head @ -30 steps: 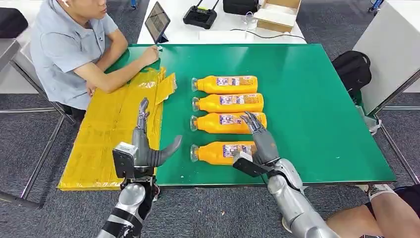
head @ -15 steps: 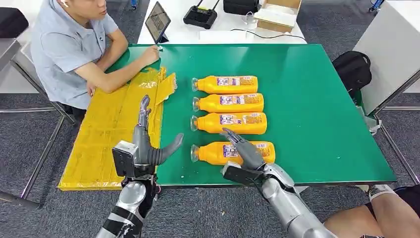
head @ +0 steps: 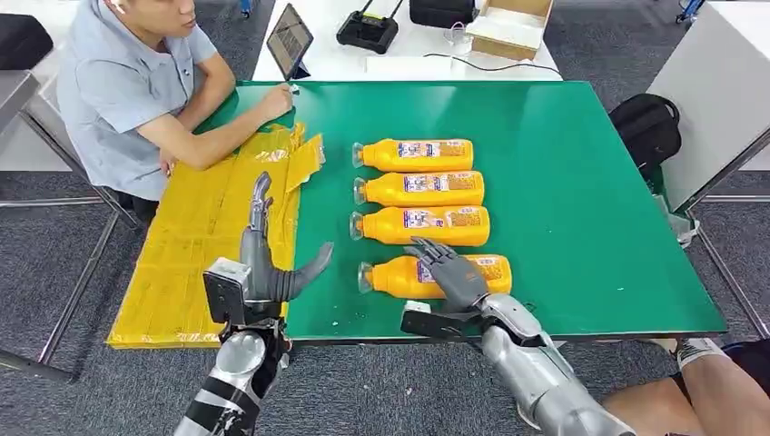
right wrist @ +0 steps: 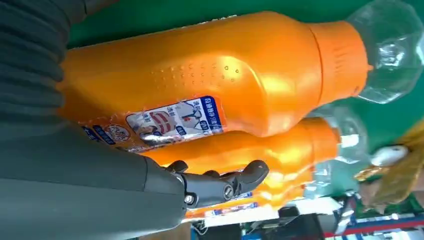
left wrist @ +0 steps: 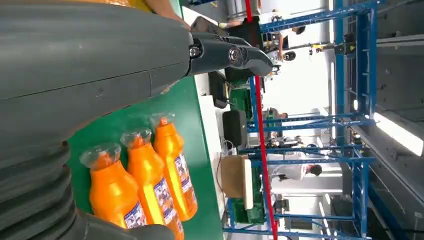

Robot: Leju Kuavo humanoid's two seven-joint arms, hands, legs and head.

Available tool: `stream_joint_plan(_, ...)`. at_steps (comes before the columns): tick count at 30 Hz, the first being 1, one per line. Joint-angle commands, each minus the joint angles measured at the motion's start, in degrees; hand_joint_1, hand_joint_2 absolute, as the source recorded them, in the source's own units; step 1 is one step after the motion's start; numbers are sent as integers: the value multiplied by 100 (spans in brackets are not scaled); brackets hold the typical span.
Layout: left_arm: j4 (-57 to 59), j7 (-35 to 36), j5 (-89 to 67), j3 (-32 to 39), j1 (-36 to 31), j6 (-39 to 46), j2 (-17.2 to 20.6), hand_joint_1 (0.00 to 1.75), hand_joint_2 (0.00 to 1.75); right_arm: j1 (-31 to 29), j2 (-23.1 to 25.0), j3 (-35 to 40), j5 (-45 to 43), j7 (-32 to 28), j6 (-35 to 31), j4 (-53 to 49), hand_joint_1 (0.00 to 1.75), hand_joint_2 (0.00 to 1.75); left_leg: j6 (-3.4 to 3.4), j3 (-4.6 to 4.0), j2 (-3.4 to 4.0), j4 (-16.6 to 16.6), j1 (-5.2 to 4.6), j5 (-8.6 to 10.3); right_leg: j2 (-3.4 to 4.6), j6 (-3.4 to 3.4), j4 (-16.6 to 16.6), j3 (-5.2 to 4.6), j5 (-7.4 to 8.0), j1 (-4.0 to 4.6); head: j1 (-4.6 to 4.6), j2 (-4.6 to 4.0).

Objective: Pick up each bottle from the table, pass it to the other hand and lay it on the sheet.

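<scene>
While the left hand [head: 263,263] hovers spread, the right hand [head: 454,272] is open over the nearest bottle [head: 436,275].

Green table [head: 563,182] w/ four orange bottles [head: 419,190] lying in a row (caps left), yellow sheet [head: 195,245] alongside.

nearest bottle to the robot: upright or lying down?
Lying down. The nearest bottle lies on its side on the green table, clear cap toward the yellow sheet, with the right hand over its middle.
</scene>
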Motion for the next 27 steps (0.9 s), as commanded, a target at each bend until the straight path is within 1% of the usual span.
stream_joint_plan(1, 100, 15, -127, 77, -48, -3, 191, 0, 175, 427, -417, 247, 495, 616, -242, -1338, 0, 175, 6, 24, -4, -3, 0, -12, -12, -20, -2, 25, -14, 5, 0, 0)
stream_joint_plan(7, 172, 15, -171, 129, -92, 6, 189, 0, 175, 513, -410, 221, 553, 689, -223, -1553, 0, 175, 5, 20, -2, -2, 0, -11, -6, -17, 0, 17, -10, 4, -2, 0)
stream_joint_plan(8, 193, 15, -188, 156, -103, -8, 194, 0, 175, 549, -382, 177, 446, 706, -74, -1631, 0, 175, 4, 11, -3, -2, 0, -7, -6, -13, -1, 9, -5, 3, -2, 0)
stream_joint_plan(9, 221, 15, -199, 166, -118, -17, 200, 0, 175, 559, -398, 198, 475, 705, -69, -1681, 0, 175, 6, 23, -2, -1, 0, -12, -7, -19, -1, 21, -10, 5, -2, 0)
stream_joint_plan(10, 251, 15, -220, 184, -131, -13, 202, 0, 175, 563, -428, 239, 618, 759, -130, -1736, 0, 175, 5, 10, -2, -1, 1, -7, -5, -13, -1, 8, -5, 4, 0, 0)
stream_joint_plan(11, 285, 15, -242, 198, -148, -11, 208, 0, 175, 557, -434, 227, 632, 784, -133, -1763, 0, 175, 7, 18, 2, 0, 1, -11, -3, -18, -1, 16, -8, 6, 0, 0)
stream_joint_plan(13, 276, 15, -226, 233, -158, -58, 202, 0, 175, 511, -470, 178, 649, 843, -134, -1795, 0, 175, 5, 6, -2, -3, -2, -4, -4, -10, -1, 3, -4, 1, 0, 0)
stream_joint_plan(14, 274, 15, -201, 257, -170, -120, 195, 0, 175, 447, -494, 117, 608, 919, -41, -1763, 0, 175, 7, 18, 2, -2, -1, -10, -3, -17, -1, 15, -8, 3, 0, 0)
stream_joint_plan(15, 294, 15, -185, 277, -182, -156, 192, 0, 175, 411, -510, 61, 509, 938, 84, -1735, 0, 175, 5, 6, -3, -2, -2, -5, -6, -11, 0, 5, -5, 1, 0, 0)
stream_joint_plan(16, 291, 15, -173, 295, -185, -182, 181, 0, 175, 398, -530, 30, 444, 954, 188, -1720, 0, 175, 7, 16, 1, -1, -2, -10, -6, -17, 0, 14, -9, 3, 0, 0)
stream_joint_plan(21, 282, 15, -166, 298, -191, -215, 183, 0, 175, 407, -567, 21, 443, 951, 211, -1689, 0, 175, 4, 7, -1, -1, -2, -6, -5, -11, 0, 6, -5, 1, 0, 0)
stream_joint_plan(24, 358, 15, -173, 350, -226, -297, 176, 0, 175, 417, -662, -34, 455, 1077, 386, -1418, 0, 175, 7, 23, 1, -2, -1, -13, -6, -20, -1, 22, -11, 4, -2, 0)
stream_joint_plan(25, 383, 15, -176, 356, -234, -312, 165, 0, 175, 418, -674, -67, 438, 1082, 400, -1315, 0, 175, 6, 15, -4, -1, -1, -9, -9, -15, -1, 16, -9, 3, 0, 0)
stream_joint_plan(26, 413, 15, -197, 359, -242, -322, 153, 0, 175, 366, -661, -104, 541, 1147, 282, -1091, 0, 175, 5, 9, -6, -3, 0, -5, -9, -11, -4, 10, -4, 2, 0, 0)
stream_joint_plan(27, 429, 15, -202, 360, -246, -324, 145, 0, 175, 352, -655, -130, 549, 1157, 253, -1016, 0, 175, 7, 24, -5, -4, 1, -10, -12, -19, -6, 25, -9, 5, -2, 0)
